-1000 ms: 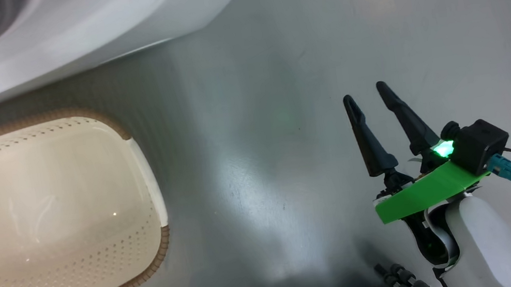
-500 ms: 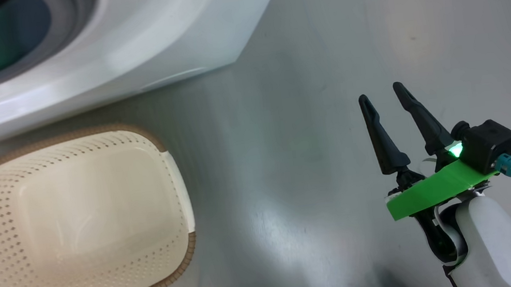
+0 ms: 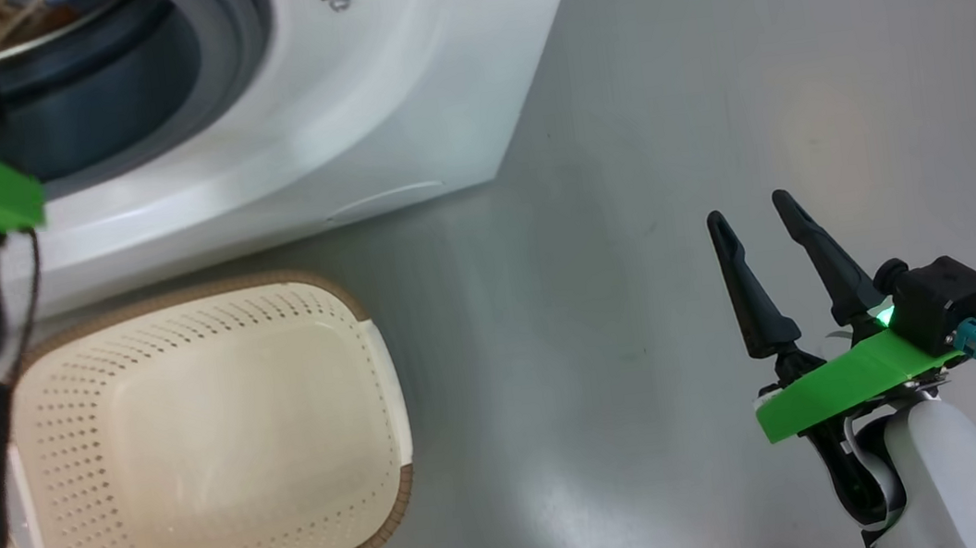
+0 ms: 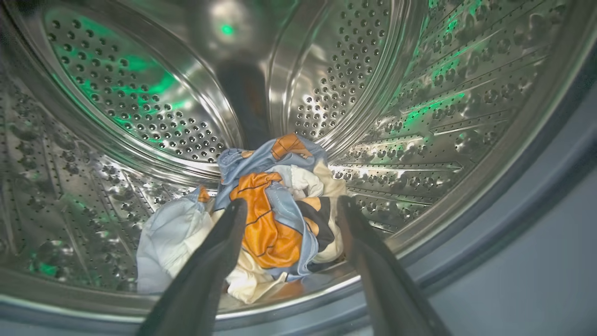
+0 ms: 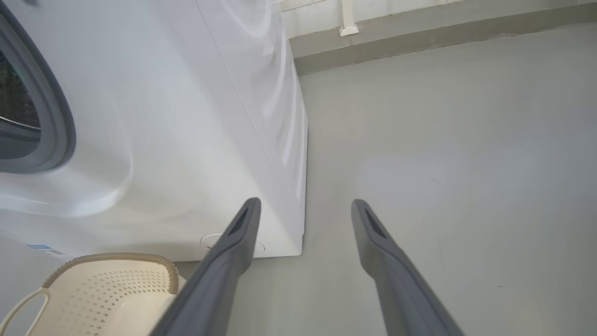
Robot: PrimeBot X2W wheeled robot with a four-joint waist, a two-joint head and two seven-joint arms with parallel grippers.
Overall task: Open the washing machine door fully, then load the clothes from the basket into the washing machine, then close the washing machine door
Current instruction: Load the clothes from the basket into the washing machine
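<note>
- Grey floor [image 3: 639, 293], bare basket [image 3: 192, 441]: loading looks done.
- My left gripper [image 4: 293, 201], spread, faces the clothes [image 4: 270, 224] inside the washing machine [image 4: 419, 93].
- My right gripper [image 3: 749, 207] hangs spread, free for closing.

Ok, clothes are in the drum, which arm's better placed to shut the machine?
Left, probably: the left gripper is open right at the drum, holding nothing, clothes lying inside. The right gripper hangs open over floor beside the machine.

L gripper [image 4: 293, 204] is held w/ jaws spread wide; R gripper [image 3: 749, 207] likewise spread, fingers pointed up-view.
</note>
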